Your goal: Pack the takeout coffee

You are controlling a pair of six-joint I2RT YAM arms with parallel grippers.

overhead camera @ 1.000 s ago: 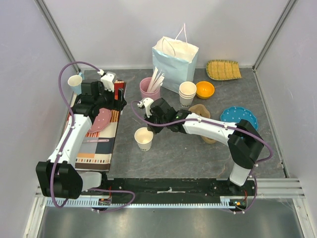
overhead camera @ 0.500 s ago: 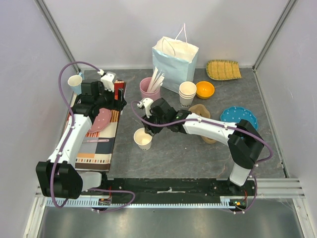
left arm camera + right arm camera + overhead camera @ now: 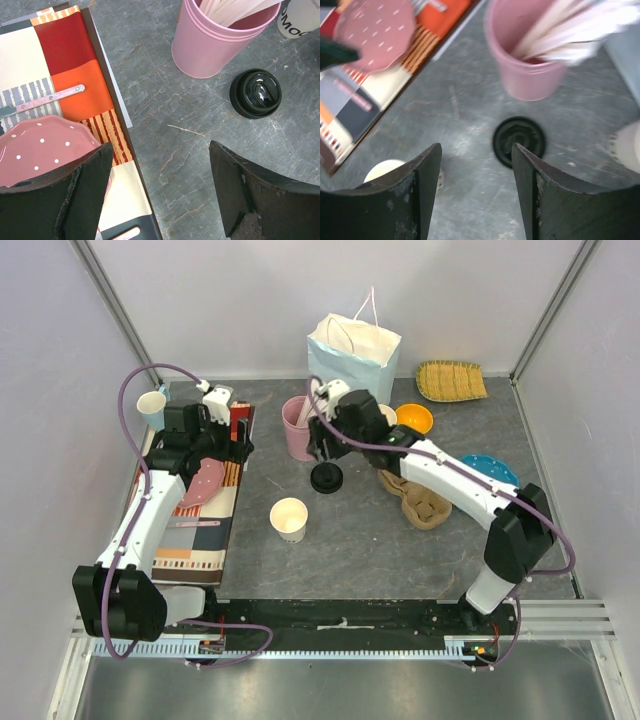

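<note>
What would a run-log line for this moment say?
right gripper: open, above black lid | left gripper: open, empty | white cup: lidless, on table

Paper cup: small, white, standing upright, open-topped, lidless. Lid: round, black plastic, lying flat, top-up, near cup, not touching.

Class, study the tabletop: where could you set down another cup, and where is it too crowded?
Widest bare patch: the grey tabletop in front, bordered by the lidless paper cup, the brown object and the near edge. A smaller gap lies between the patterned mat and the black lid. The back is crowded: pink cup, paper bag, orange bowl.
</note>
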